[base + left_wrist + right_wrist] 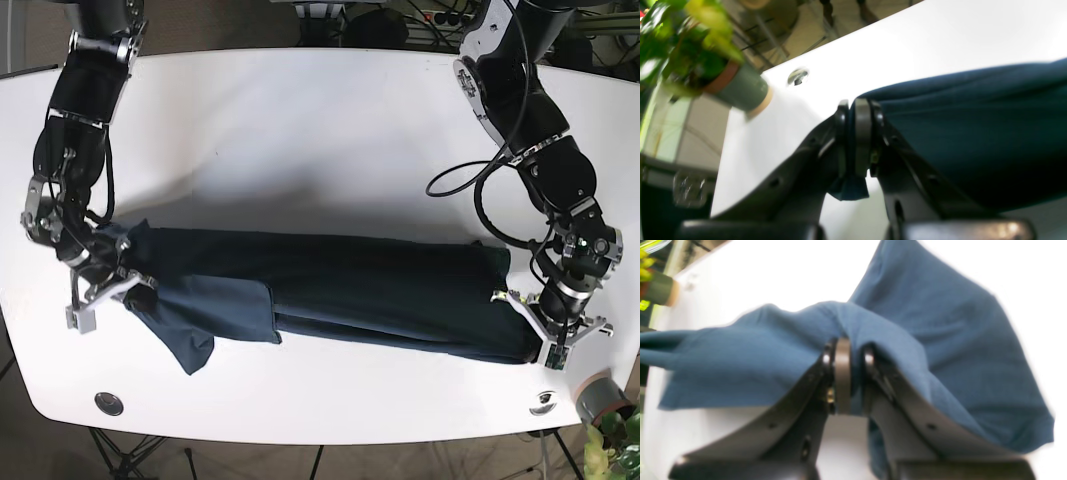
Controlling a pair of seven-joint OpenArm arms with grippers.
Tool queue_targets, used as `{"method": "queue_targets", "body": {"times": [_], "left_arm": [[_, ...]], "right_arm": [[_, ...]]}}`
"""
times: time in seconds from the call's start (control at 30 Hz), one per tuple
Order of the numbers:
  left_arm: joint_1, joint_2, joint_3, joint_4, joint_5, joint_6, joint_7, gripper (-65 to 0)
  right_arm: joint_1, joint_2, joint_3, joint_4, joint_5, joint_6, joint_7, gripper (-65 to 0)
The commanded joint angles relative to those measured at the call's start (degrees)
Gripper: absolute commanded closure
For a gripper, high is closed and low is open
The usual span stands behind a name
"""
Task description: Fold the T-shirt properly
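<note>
White table [320, 120]; T-shirt [350, 295] ends hidden in clamped tools.

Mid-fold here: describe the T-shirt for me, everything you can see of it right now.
The T-shirt is dark blue, soft knit-looking cloth, stretched into a long, loosely folded band across the white table. In the base view one sleeve hangs toward the near edge. The right gripper is shut on a bunched fold at one end; the left gripper is shut on the other end, with a small tab of cloth poking out below its fingers.
</note>
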Motion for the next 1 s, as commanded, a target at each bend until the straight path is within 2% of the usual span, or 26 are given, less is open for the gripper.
{"method": "queue_targets", "body": {"times": [0.0,0.33,0.53,0.67,0.73,0.8,0.97], "left_arm": [[-4.5,-1.9,0.0,-2.1,-0.4,0.6,-1.7,0.0],[-17.9,-4.4,0.8,-11.7,-0.4,0.6,-1.7,0.0],[-28.1,-6.9,2.1,-18.1,-0.4,0.6,-1.7,0.0],[-34.4,-8.5,4.9,-21.0,-0.5,0.6,-1.7,0.0],[-37.8,-9.0,6.2,-21.7,-0.5,0.6,-1.7,0.0],[-40.2,-9.9,7.1,-21.9,-0.6,0.6,-1.7,0.0],[-46.8,-10.4,9.4,-22.3,-0.6,0.6,-1.6,0.0]], "right_arm": [[6.0,0.9,-1.9,-1.2,-1.4,0.22,1.4,-2.4],[22.9,0.9,-9.8,-10.8,-8.3,0.4,1.7,-2.4],[35.4,1.0,-14.1,-16.9,-9.1,0.48,1.7,-2.4],[43.0,2.2,-16.2,-21.1,-9.1,0.66,1.7,-2.4],[47.7,2.4,-18.5,-23.0,-9.1,2.51,1.5,-2.4],[51.0,2.5,-20.5,-24.0,-9.1,3.47,1.4,-2.4],[55.9,4.7,-24.2,-24.3,-8.8,3.82,1.3,-2.4]]}}
